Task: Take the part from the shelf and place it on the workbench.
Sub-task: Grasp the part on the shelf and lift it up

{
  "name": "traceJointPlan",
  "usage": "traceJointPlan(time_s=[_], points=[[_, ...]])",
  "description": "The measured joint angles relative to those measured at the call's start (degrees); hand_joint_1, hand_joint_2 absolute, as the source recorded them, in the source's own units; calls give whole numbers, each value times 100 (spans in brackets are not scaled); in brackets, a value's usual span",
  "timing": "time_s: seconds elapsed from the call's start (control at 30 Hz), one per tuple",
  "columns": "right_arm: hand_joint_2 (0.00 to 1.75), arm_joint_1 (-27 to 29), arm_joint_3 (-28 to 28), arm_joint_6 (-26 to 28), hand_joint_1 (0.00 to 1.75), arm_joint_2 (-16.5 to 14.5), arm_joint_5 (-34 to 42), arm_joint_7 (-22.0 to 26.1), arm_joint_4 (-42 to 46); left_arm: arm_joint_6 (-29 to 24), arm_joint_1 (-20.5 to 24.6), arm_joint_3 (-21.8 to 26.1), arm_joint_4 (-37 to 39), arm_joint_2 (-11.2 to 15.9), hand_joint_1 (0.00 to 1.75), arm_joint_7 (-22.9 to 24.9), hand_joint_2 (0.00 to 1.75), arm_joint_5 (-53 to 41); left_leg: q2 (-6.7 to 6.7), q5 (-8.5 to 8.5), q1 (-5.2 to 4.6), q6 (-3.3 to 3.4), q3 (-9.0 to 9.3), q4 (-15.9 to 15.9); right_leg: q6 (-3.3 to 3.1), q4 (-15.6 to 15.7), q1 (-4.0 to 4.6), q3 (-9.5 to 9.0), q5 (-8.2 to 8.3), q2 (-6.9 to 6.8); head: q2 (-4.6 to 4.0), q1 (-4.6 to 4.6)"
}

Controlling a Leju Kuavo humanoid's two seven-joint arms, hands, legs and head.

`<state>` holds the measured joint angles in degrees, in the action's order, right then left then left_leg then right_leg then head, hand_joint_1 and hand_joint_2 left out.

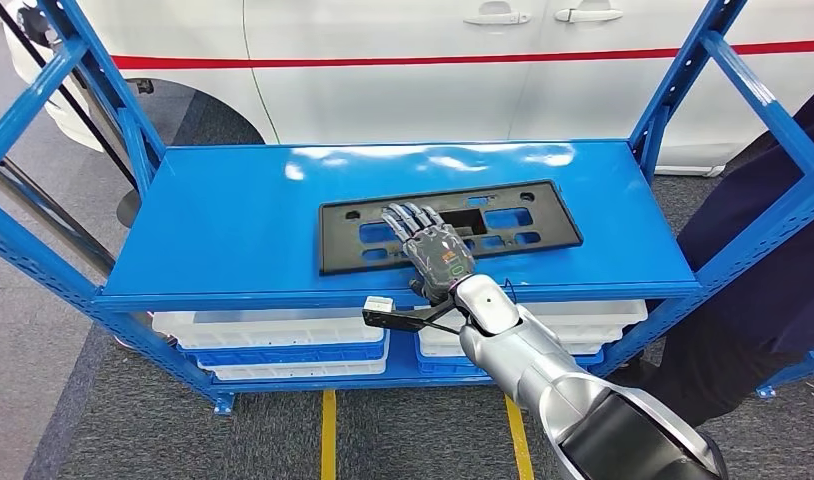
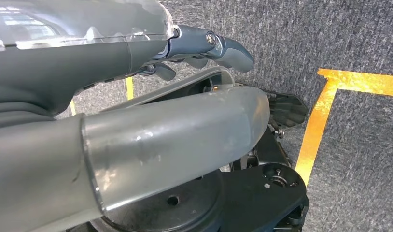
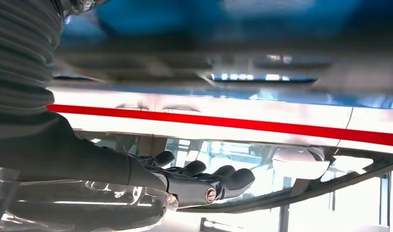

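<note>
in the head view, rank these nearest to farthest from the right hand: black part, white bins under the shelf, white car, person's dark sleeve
1. black part: lies flat on the blue shelf top, right under the right hand.
2. white bins: on the lower level, just below the shelf's front edge.
3. person's dark sleeve and white car: the sleeve far to the right, the car behind the shelf; too close to call.

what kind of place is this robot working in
Probably a car factory or auto workshop floor. A white car stands right behind a blue steel shelf rack, a black plastic car part lies on the rack, and yellow floor lines mark the grey floor.
</note>
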<state>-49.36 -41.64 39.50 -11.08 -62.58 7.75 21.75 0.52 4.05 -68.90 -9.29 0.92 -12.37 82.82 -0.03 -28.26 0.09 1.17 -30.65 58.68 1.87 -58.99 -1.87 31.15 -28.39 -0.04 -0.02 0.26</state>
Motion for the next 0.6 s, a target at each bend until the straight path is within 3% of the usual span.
traceJointPlan(time_s=[0.6], points=[[175, 0, 65, -73, 0, 7, 4, -24, 0, 91, 3, -45, 0, 0, 0, 17, 0, 2, 0, 0, 0, 0, 0, 0, 0, 0, 0, 1, 0, 0, 0, 0]])
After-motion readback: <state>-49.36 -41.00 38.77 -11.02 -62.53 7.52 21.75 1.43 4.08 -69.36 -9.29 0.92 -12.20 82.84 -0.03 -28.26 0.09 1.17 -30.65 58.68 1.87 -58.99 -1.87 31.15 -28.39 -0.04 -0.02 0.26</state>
